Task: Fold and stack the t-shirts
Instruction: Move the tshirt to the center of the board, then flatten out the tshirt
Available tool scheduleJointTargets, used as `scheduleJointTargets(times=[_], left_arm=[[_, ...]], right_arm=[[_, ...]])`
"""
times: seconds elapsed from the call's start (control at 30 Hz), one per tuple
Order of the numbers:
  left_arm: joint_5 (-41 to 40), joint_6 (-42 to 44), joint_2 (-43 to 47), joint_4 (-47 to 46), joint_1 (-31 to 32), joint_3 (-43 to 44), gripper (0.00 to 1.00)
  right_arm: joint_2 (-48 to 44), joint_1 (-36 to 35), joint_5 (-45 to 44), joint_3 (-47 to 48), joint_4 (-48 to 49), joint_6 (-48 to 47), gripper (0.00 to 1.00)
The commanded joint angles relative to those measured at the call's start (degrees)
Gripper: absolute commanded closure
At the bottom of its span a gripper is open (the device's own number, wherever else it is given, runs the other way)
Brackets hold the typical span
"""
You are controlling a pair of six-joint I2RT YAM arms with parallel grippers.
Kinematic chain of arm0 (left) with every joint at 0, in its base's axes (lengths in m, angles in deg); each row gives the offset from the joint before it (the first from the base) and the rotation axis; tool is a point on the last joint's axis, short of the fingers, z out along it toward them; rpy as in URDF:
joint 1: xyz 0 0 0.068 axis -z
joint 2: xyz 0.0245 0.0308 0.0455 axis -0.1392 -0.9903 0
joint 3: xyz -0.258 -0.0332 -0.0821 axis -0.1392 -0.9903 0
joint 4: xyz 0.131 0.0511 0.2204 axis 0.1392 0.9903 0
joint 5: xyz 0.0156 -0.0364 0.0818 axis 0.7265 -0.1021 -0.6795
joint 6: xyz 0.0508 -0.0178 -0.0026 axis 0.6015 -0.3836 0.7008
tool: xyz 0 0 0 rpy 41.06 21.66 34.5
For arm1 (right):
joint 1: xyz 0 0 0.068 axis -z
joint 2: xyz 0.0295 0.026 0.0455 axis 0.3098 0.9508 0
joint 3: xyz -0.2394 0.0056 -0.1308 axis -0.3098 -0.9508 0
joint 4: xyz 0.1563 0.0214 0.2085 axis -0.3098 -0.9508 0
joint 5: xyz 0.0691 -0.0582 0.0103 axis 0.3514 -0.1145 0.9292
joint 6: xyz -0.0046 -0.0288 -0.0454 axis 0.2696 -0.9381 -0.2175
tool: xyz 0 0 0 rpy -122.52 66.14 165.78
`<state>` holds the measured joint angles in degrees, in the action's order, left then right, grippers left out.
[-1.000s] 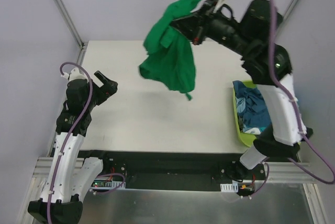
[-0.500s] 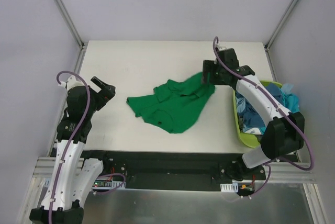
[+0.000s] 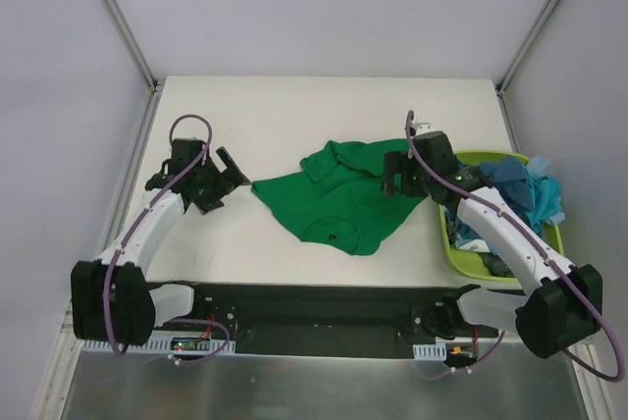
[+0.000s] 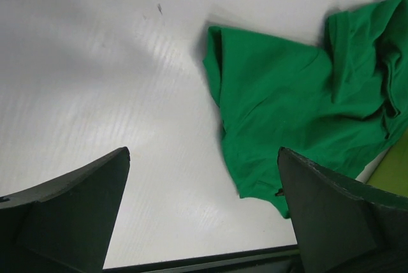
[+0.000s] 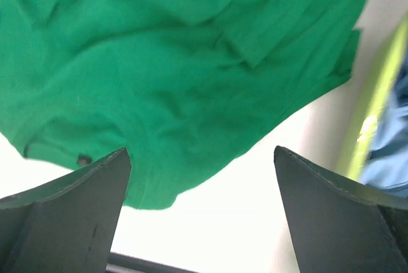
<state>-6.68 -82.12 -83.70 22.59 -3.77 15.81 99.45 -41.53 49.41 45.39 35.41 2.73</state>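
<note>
The left fingers [image 3: 232, 167] stand spread wide with nothing between them, low over the bare white bench [image 3: 294, 116]. In the left wrist view bench and part of the green t-shirt show between the two tips.

Just beyond those tips, to the right, lies the bright green t-shirt [image 3: 339, 209]. It is loose and rumpled on the bench, not folded, and its nearest corner points at the left fingers without touching them.

The right fingers [image 3: 391, 177] are over the far-right edge of the shirt, also spread wide and holding nothing. In the right wrist view the green cloth fills the space ahead of and between them; whether the tips touch it cannot be told.

Right of these fingers is a lime-green basket [image 3: 461, 253] at the bench's edge, with blue and turquoise t-shirts [image 3: 510, 184] heaped inside and spilling over its far rim.
</note>
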Motion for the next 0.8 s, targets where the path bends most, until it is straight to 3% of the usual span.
scheduleJointTargets(times=[0.0, 0.27, 0.43, 0.63, 0.7, 0.77], left_arm=[[3.96, 2.34, -8.13, -4.96, 3.85, 3.76, 0.01], [0.09, 3.75, -25.54, -5.23, 8.16, 10.44, 0.16], [0.62, 4.36, -31.7, -5.23, 8.25, 13.25, 0.29], [-1.14, 4.89, -35.92, -5.23, 8.34, 15.45, 0.36], [-0.44, 4.98, -37.68, -5.23, 8.34, 16.68, 0.46], [-0.17, 4.98, -39.18, -5.23, 8.34, 17.65, 0.65]], right_arm=[[-1.99, -5.34, -2.14, -6.17, -1.25, 4.54, 0.04], [-2.0, -10.44, 0.84, -15.15, 3.13, 11.23, 0.03], [1.51, -11.14, -2.75, -16.73, 4.98, 15.71, 0.01], [5.03, -11.93, -3.9, -18.67, 8.84, 18.79, 0.05], [6.79, -12.9, -5.04, -18.49, 9.29, 19.85, 0.08], [8.46, -13.51, -6.36, -17.79, 9.11, 20.11, 0.12]])
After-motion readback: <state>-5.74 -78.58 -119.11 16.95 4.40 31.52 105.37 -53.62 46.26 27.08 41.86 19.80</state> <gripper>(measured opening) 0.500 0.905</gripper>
